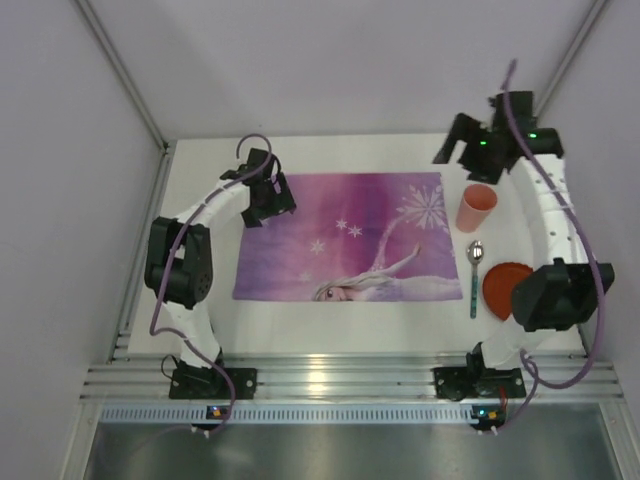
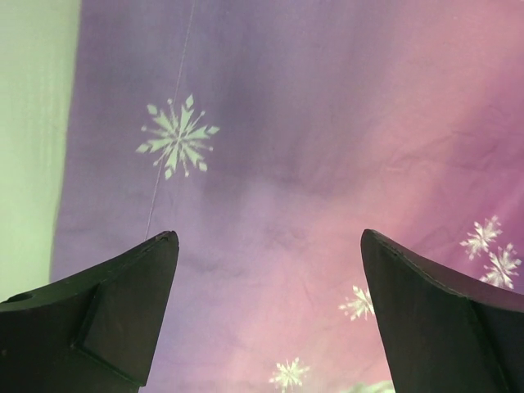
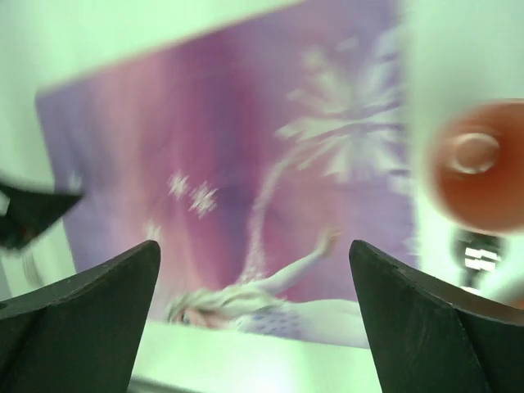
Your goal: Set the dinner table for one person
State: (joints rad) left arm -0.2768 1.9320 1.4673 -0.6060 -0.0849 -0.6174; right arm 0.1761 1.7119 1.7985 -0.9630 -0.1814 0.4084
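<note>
The white dinner table (image 1: 340, 338) carries a purple-pink printed placemat (image 1: 350, 235) in its middle. My left gripper (image 1: 268, 200) is open and empty, low over the placemat's far left corner; its wrist view shows the cloth (image 2: 286, 147) between the spread fingers (image 2: 123, 303) and bare table (image 2: 33, 123) at left. My right gripper (image 1: 455, 145) is open and empty, raised over the far right of the table. A salmon cup (image 1: 477, 207) stands right of the placemat, and it shows blurred in the right wrist view (image 3: 479, 164). A spoon (image 1: 474, 275) with a green handle lies beside a red plate (image 1: 500, 288).
The right arm's elbow (image 1: 555, 293) hangs over part of the red plate. Grey walls close in the table at the back and both sides. A metal rail (image 1: 330, 380) runs along the near edge. The right wrist view is blurred and shows the placemat (image 3: 246, 164).
</note>
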